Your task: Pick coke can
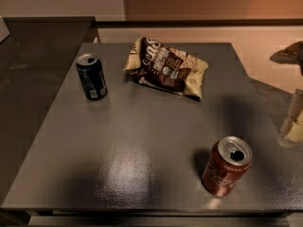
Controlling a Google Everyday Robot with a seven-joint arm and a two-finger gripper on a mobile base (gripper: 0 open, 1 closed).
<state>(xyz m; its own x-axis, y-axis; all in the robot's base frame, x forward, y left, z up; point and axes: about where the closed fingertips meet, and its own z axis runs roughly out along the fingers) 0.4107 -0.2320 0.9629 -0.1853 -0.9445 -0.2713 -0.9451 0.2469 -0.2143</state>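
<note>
The coke can [227,166] is red with a silver top and a tab. It stands upright near the front right corner of the dark grey table [142,141]. My gripper [294,121] shows only partly as a pale shape at the right edge of the camera view. It hangs beside the table's right side, to the right of the can and farther back, and it is not touching the can. A dark part of the arm [289,54] sits above it.
A dark blue can [92,76] stands upright at the back left of the table. A brown and cream snack bag [166,67] lies at the back centre. A dark counter [33,56] adjoins the table on the left.
</note>
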